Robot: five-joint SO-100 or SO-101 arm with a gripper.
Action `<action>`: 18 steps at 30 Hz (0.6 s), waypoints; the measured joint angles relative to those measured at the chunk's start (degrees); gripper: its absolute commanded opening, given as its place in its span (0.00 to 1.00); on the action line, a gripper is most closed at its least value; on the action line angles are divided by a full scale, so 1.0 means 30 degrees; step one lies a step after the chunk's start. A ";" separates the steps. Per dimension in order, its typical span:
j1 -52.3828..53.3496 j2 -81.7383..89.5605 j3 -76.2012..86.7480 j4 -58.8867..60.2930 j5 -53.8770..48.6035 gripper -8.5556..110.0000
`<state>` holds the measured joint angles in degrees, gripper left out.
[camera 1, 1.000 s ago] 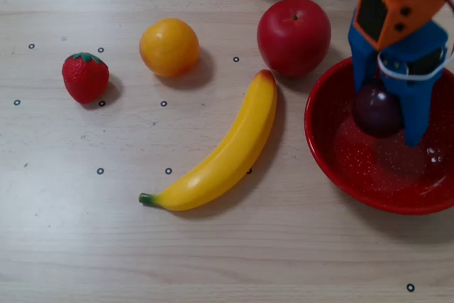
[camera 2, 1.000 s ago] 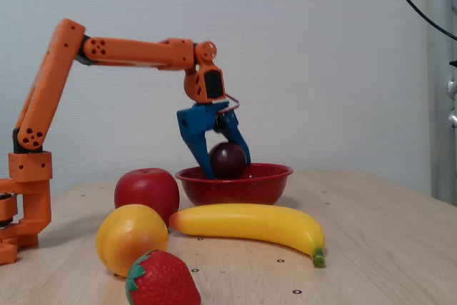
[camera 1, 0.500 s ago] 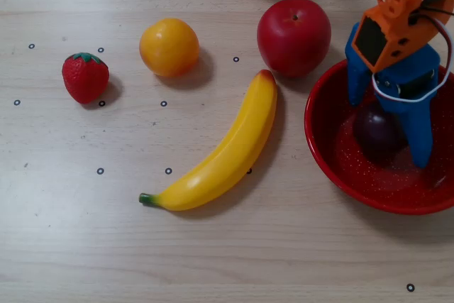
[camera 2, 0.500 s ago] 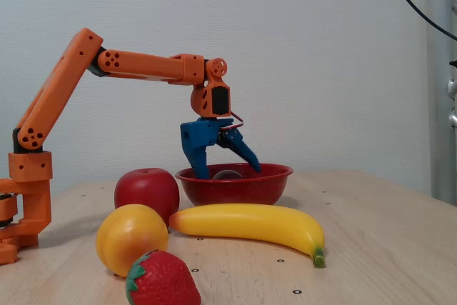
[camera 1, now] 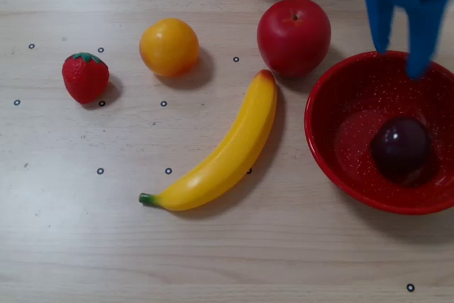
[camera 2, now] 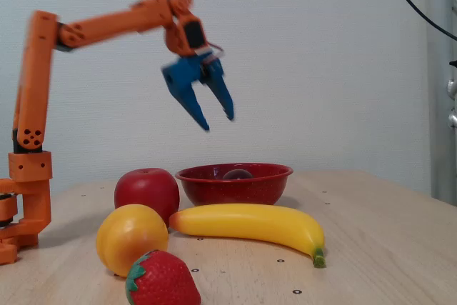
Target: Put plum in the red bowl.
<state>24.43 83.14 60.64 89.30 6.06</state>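
The dark purple plum (camera 1: 401, 148) lies inside the red speckled bowl (camera 1: 333, 108) at the right of the overhead view. In the fixed view only its top (camera 2: 237, 173) shows above the bowl's rim (camera 2: 207, 183). My blue gripper (camera 1: 399, 62) is open and empty. It hangs well above the bowl's far rim in the fixed view (camera 2: 218, 122), with its fingers pointing down.
A red apple (camera 1: 294, 36) stands just left of the bowl. A yellow banana (camera 1: 223, 150) lies diagonally mid-table. An orange (camera 1: 169, 47) and a strawberry (camera 1: 85, 76) sit further left. The orange arm base (camera 2: 25, 198) stands at the left of the fixed view.
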 measured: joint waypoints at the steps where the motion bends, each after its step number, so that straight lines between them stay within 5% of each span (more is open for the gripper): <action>1: -0.0381 0.0967 0.0967 -0.0322 0.0000 0.14; 4: -0.1758 0.3574 0.3779 -0.1260 0.0410 0.07; 18: -0.6182 1.4326 1.5586 -0.7354 0.1377 0.07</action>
<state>5.89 126.12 107.40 67.24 10.20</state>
